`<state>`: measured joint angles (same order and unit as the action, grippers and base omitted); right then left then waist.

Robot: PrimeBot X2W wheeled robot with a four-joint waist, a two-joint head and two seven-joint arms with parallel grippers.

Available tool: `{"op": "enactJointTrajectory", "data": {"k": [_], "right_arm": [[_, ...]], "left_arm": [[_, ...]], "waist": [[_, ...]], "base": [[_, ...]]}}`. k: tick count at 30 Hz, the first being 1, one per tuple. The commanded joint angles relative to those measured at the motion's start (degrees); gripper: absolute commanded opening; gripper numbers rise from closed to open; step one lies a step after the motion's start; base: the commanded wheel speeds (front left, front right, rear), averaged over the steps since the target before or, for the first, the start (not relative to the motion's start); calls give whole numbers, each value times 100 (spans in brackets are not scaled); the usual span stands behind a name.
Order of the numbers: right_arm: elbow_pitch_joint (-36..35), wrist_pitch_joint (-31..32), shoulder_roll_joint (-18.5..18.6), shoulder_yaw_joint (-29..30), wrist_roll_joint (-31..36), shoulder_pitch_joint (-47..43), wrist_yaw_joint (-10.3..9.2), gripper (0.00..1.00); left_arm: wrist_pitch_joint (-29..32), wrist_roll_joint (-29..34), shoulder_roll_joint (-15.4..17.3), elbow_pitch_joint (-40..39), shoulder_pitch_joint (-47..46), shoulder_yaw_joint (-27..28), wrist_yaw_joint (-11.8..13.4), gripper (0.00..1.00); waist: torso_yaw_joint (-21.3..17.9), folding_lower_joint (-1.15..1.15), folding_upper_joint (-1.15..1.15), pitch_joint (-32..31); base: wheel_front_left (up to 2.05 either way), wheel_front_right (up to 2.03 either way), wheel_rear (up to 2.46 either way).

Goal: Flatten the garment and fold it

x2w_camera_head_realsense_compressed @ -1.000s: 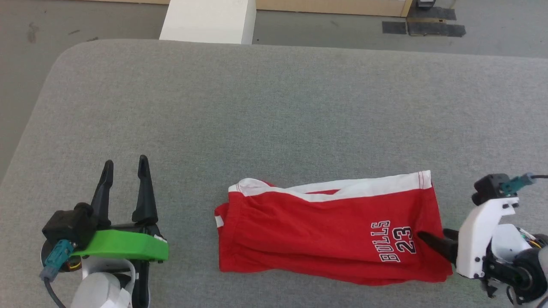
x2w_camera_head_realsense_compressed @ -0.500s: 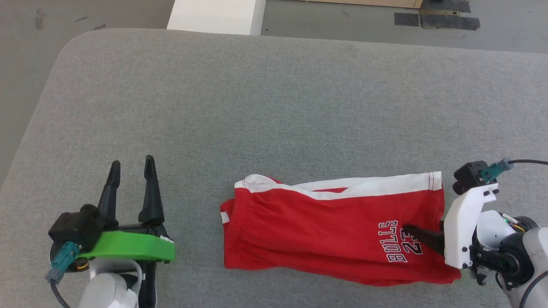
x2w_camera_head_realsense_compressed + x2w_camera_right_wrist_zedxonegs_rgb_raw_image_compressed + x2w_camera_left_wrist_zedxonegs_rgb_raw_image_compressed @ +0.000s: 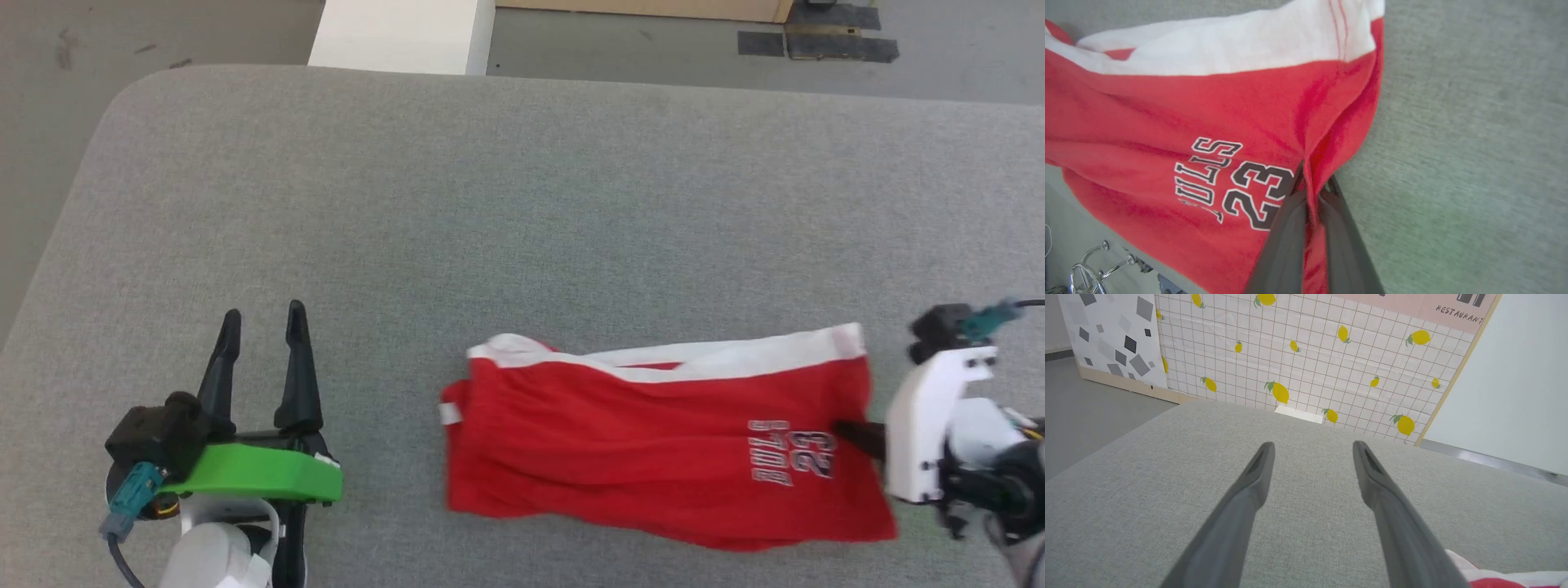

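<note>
Right gripper (image 3: 1311, 179) clamped on a pinch of the shorts (image 3: 637, 441) beside the "23", wrist low at four o'clock, fingers aimed at nine. Shorts lie at five o'clock on the pad (image 3: 490, 204), seemingly doubled once but rumpled; I reckon smoothing and folding remain. Left gripper (image 3: 261, 322) spread, empty, at eight o'clock.

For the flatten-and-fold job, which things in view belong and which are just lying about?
Part of the job: red soft-fabric shorts with white trim; right pincer, shut on their edge beside the "23"; left pincer, open; grey fabric-covered surface under them.
Just there: white rectangular block beyond the far edge; lemon-print wall panel; dark floor-tape patches.
</note>
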<state>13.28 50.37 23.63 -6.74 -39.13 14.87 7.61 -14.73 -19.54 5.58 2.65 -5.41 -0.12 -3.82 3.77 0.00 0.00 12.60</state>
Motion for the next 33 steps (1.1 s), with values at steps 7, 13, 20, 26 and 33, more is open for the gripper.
{"op": "enactJointTrajectory", "data": {"k": [7,13,20,26,33], "right_arm": [[127,143,339,1046,652,-307,-12,0],[-8,363,309,1426,1281,-350,-12,0],[-1058,1026,223,1004,1391,-420,-12,0],[-1997,1621,80,498,1304,-466,-12,0],[-2301,1713,-129,-237,1165,-369,-12,0]], "left_arm": [[-27,65,-66,70,-58,14,-82,100],[-27,74,-90,130,-43,10,-100,100],[-27,91,-111,168,12,14,-114,100],[-27,97,-145,197,39,-35,-120,100],[-27,86,-150,251,18,-28,-159,100]], "waist": [[-99,0,0,-91],[-137,0,0,-131],[-194,0,0,-240],[-180,0,0,-307],[-69,0,0,-335]], "base": [[0,0,0],[0,0,0],[0,0,0],[0,0,0],[0,0,0]]}}
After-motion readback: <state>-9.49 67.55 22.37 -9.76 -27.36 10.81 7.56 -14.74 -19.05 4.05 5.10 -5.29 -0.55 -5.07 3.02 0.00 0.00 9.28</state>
